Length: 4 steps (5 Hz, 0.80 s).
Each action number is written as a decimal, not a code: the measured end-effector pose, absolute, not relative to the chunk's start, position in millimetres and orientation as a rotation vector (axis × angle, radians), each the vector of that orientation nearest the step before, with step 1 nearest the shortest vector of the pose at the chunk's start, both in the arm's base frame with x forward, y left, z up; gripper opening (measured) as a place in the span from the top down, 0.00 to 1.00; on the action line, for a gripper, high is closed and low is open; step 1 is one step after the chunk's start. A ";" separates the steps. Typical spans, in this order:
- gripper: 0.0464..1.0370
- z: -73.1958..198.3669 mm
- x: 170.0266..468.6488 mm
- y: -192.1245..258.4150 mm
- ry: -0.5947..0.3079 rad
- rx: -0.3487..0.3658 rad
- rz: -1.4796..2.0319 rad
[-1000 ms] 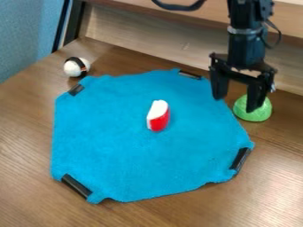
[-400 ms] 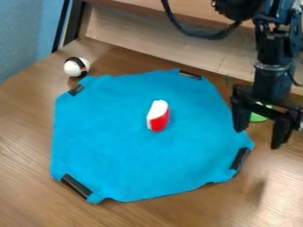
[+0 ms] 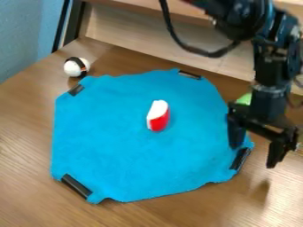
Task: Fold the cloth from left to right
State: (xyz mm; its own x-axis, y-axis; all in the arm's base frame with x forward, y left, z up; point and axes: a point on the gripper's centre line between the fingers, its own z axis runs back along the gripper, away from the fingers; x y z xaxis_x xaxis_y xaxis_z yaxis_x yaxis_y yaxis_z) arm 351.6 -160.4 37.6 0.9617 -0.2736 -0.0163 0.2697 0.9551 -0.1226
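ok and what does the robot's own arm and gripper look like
The arm is black, with a grey metallic-looking band around it above the gripper and a thick black cable looping off it. The gripper is black too, a wide crossbar with two blocky, straight fingers.

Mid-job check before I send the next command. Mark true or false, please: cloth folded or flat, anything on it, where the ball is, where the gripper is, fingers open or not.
1. The cloth lies spread out, unfolded. True.
2. The ball rests on the cloth. False: it is on the table, off the cloth.
3. The gripper is by the cloth's right side in the picture. True.
4. Its fingers are shut. False: they stand apart.
5. Nothing sits on the cloth. False: a red and white block does.
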 end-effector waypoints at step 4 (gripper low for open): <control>0.67 23.4 350.8 -153.4 0.022 -0.082 -0.253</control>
